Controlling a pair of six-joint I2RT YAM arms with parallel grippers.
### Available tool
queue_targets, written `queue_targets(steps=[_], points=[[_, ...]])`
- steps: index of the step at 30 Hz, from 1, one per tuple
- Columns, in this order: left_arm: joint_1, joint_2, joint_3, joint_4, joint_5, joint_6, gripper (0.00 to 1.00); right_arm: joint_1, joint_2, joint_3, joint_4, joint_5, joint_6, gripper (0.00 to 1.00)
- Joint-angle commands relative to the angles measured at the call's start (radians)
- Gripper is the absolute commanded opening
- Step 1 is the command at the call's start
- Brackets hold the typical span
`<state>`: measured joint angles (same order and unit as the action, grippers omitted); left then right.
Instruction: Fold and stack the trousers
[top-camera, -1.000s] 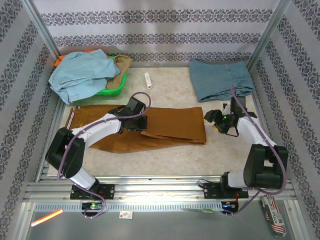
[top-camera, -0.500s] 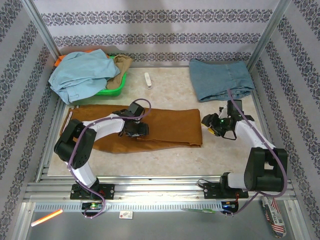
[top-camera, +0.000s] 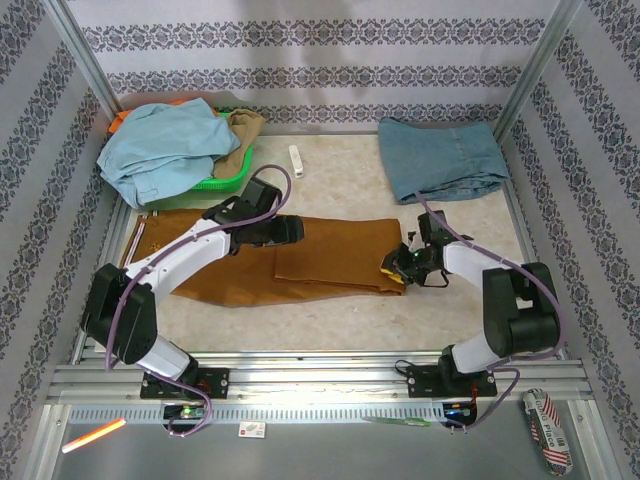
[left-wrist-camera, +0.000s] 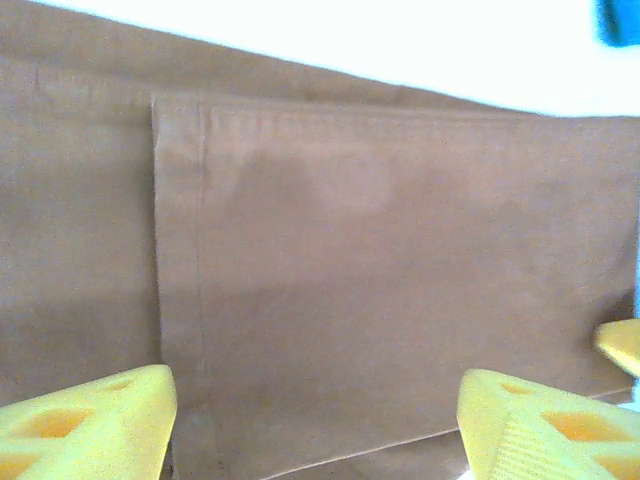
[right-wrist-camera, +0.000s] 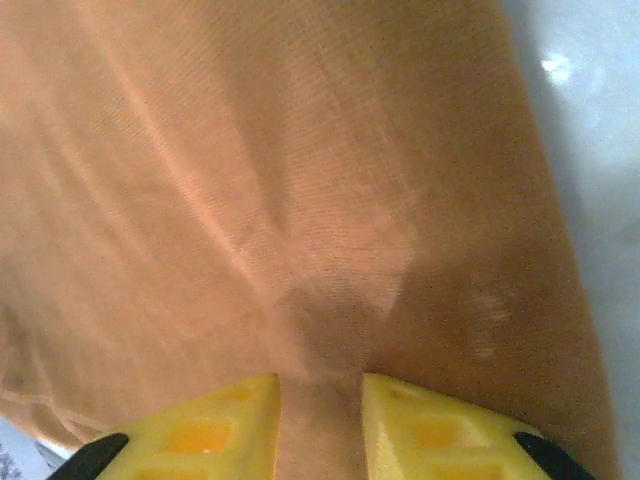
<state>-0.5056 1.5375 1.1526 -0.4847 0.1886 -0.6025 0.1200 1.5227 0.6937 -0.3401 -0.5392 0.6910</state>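
The rust-brown trousers (top-camera: 340, 250) lie flat across the middle of the table, with one layer folded over so that its hem edge runs near the centre. My left gripper (top-camera: 287, 230) hovers open over that folded layer. In the left wrist view the trousers (left-wrist-camera: 380, 250) stretch under the left gripper (left-wrist-camera: 320, 430), and nothing is between its yellow fingers. My right gripper (top-camera: 398, 265) sits at the trousers' right end. Seen from the right wrist, the right gripper (right-wrist-camera: 320, 410) is still part open over the trousers (right-wrist-camera: 250, 170).
At the back left a green basket (top-camera: 228, 180) holds a pale blue garment (top-camera: 165, 150). A faded denim piece (top-camera: 445, 155) lies at the back right. A small white object (top-camera: 296, 160) rests behind the trousers. Metal frame posts and patterned walls bound the table.
My left gripper has let go of the cloth, opened and risen a little towards the back. My right gripper has moved left to the trousers' right end and partly closed.
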Motion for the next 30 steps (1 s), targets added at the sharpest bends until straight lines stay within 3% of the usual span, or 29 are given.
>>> queue_targets(steps=[1, 7, 11, 15, 17, 19, 26, 30], points=[[-0.03, 0.067, 0.014, 0.025, 0.028, -0.015, 0.74, -0.004, 0.032, -0.024, 0.03, 0.022, 0.037, 0.35], [-0.038, 0.184, -0.087, 0.2, 0.044, -0.038, 0.74, -0.048, 0.047, -0.013, 0.005, 0.006, 0.001, 0.39], [-0.037, 0.218, -0.15, 0.24, 0.045, -0.029, 0.73, -0.066, -0.05, 0.03, -0.076, -0.023, -0.064, 0.41], [-0.028, 0.227, -0.21, 0.274, 0.047, -0.034, 0.73, -0.103, -0.148, 0.093, -0.164, 0.067, -0.139, 0.5], [-0.024, 0.231, -0.232, 0.291, 0.056, -0.038, 0.72, -0.121, -0.153, 0.108, -0.184, 0.206, -0.159, 0.61], [-0.023, 0.236, -0.248, 0.318, 0.079, -0.051, 0.69, -0.131, -0.111, 0.115, -0.167, 0.266, -0.165, 0.66], [-0.021, 0.238, -0.254, 0.331, 0.094, -0.056, 0.67, -0.137, 0.134, 0.248, -0.215, 0.115, -0.284, 0.62], [-0.019, 0.23, -0.256, 0.333, 0.101, -0.057, 0.67, -0.128, 0.203, 0.246, -0.203, 0.114, -0.27, 0.58]])
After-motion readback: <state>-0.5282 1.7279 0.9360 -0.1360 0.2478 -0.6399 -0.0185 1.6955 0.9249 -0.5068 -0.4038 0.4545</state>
